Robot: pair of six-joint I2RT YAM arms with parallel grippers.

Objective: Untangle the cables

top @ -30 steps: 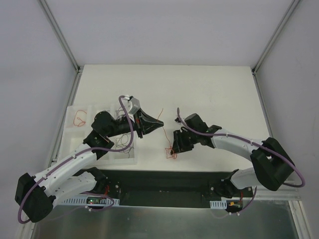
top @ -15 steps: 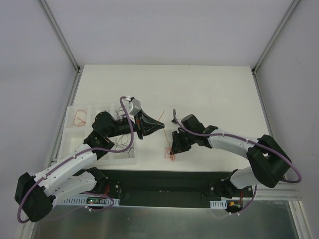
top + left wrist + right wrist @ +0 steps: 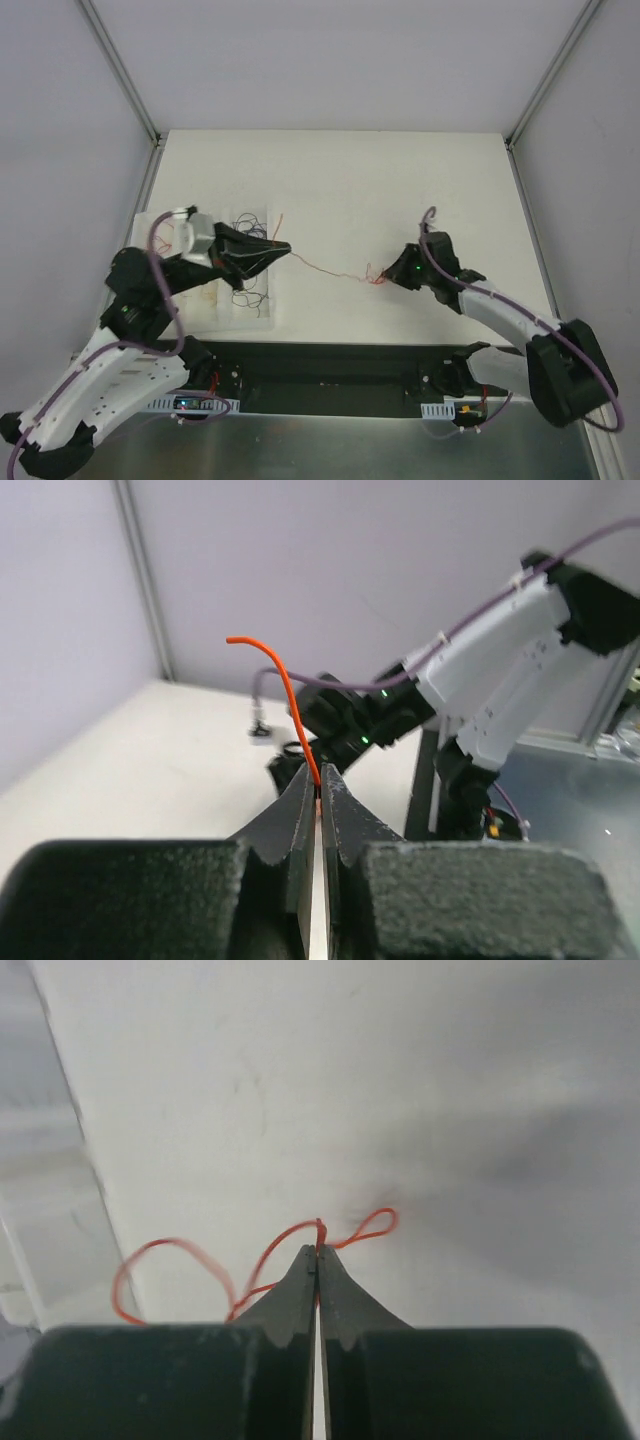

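Top external view: a thin orange cable [image 3: 330,268] stretches nearly taut above the white table [image 3: 400,190]. It runs between the left gripper [image 3: 283,248] and the right gripper [image 3: 383,276], which are well apart. The left gripper's jaws are pressed together on the cable's left part, and a short free end curves up past the tips. The right gripper's jaws are closed on a small orange tangle, with loops spilling to either side. Whether it holds more than one strand is hard to tell. Black cables [image 3: 246,294] curl in the tray [image 3: 258,314] at the near left, beside the left arm.
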